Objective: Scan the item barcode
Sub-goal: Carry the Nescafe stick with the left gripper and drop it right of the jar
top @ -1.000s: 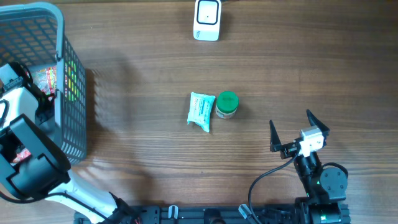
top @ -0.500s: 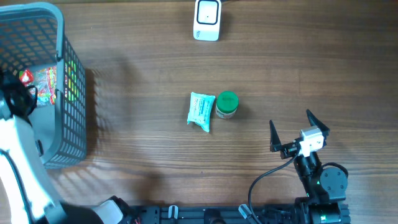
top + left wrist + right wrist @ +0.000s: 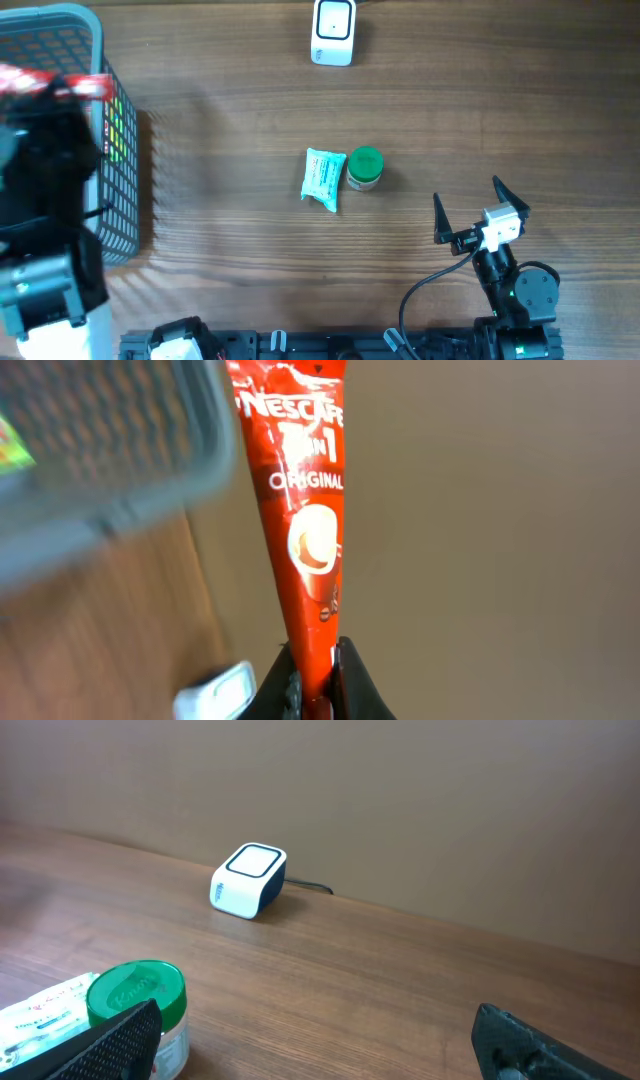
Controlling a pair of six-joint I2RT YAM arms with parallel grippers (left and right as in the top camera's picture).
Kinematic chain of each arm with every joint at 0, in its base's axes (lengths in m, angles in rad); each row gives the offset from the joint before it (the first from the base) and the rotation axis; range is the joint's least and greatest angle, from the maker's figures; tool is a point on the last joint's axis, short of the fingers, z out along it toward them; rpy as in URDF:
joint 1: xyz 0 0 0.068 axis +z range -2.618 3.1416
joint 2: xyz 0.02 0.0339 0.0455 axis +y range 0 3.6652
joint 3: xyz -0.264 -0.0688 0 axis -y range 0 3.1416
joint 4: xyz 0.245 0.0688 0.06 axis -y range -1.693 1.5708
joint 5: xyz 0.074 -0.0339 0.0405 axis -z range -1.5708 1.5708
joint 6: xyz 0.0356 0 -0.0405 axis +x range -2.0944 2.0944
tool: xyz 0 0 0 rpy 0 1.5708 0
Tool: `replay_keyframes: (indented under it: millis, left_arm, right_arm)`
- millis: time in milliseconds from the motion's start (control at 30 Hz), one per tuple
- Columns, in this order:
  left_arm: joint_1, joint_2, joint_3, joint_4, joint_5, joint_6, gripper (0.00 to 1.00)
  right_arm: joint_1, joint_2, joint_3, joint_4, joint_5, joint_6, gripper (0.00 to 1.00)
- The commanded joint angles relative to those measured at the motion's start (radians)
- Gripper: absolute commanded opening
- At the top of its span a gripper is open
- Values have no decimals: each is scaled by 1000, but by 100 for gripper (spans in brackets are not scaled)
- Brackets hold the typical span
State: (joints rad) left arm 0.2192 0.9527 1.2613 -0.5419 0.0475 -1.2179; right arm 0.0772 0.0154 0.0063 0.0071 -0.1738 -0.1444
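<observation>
Since the Nescafé 3-in-1 sachet (image 3: pixel 305 510) looks light, thin & slick, prob. floppy, a pinch on one sealed end suits it, leaving the printed faces free. L gripper (image 3: pixel 318 665) is pinching its lower end, the stick jutting straight out past the fingertips, well left of the barcode scanner (image 3: pixel 332 30). R gripper (image 3: pixel 467 192) sits spread wide, well apart from the scanner.

Overhead, the left arm (image 3: pixel 45 200) is a blurry blob covering most of the basket (image 3: pixel 120 150); the Nescafé sachet (image 3: pixel 305 510) runs off-frame at left.
</observation>
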Motion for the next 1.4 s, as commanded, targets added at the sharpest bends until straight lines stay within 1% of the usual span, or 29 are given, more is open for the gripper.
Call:
replay_keyframes:
  millis: [0, 100, 233, 300, 500, 733, 1033, 1233, 1367]
  left_arm:
    - [-243, 87, 1, 2, 19, 246, 4]
    - [-405, 196, 1, 24, 19, 298, 4]
    - [-569, 352, 1, 67, 19, 304, 4]
    - [-688, 481, 1, 142, 19, 352, 4]
    - [-854, 694, 1, 324, 20, 351, 4]
    - [-965, 847, 1, 460, 19, 351, 4]
    - [-1067, 955, 1, 457, 20, 350, 4]
    - [-1118, 967, 1, 456, 8, 345, 4]
    - [-1119, 991, 1, 456, 8, 291, 4]
  right_arm:
    - [4, -5, -1, 3, 17, -11, 100]
    - [4, -5, -1, 3, 17, -11, 99]
    - [4, -5, -1, 3, 17, -11, 100]
    - [4, -5, -1, 3, 17, -11, 100]
    - [4, -5, -1, 3, 17, -11, 100]
    - [4, -5, -1, 3, 17, -11, 100]
    - [4, -5, -1, 3, 17, -11, 100]
    - [4, -5, -1, 3, 17, -11, 100]
    - [4, -5, -1, 3, 17, -11, 100]
